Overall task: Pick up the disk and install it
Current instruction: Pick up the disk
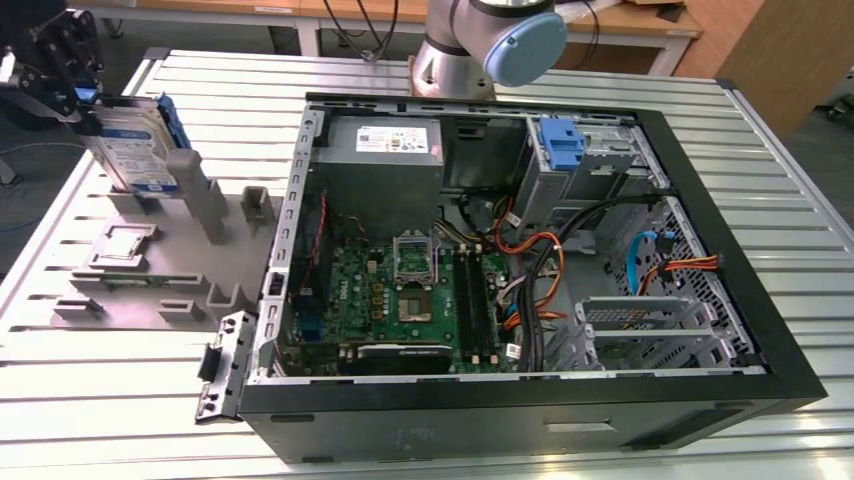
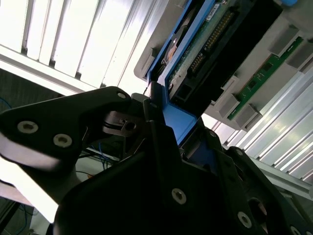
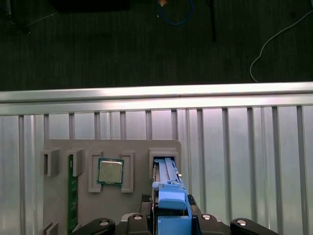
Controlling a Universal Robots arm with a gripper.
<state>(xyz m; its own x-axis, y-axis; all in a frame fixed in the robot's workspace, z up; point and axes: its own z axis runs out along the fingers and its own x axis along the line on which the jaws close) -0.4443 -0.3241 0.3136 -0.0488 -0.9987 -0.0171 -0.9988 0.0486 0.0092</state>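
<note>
At the exterior view's left, the disk (image 1: 134, 150), silver with a white-and-blue label and a blue bracket, is being held upright at the grey rack (image 1: 200, 215) by the gripper (image 1: 83, 100), its jaws clamped on the bracket. Whether its lower edge is seated cannot be told.

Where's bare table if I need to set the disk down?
Bare table slats lie between the gray fixture and the near edge, and beyond the case on the exterior view's right. Crowded: fixture slots, case interior. The gripper grips the disk.
</note>
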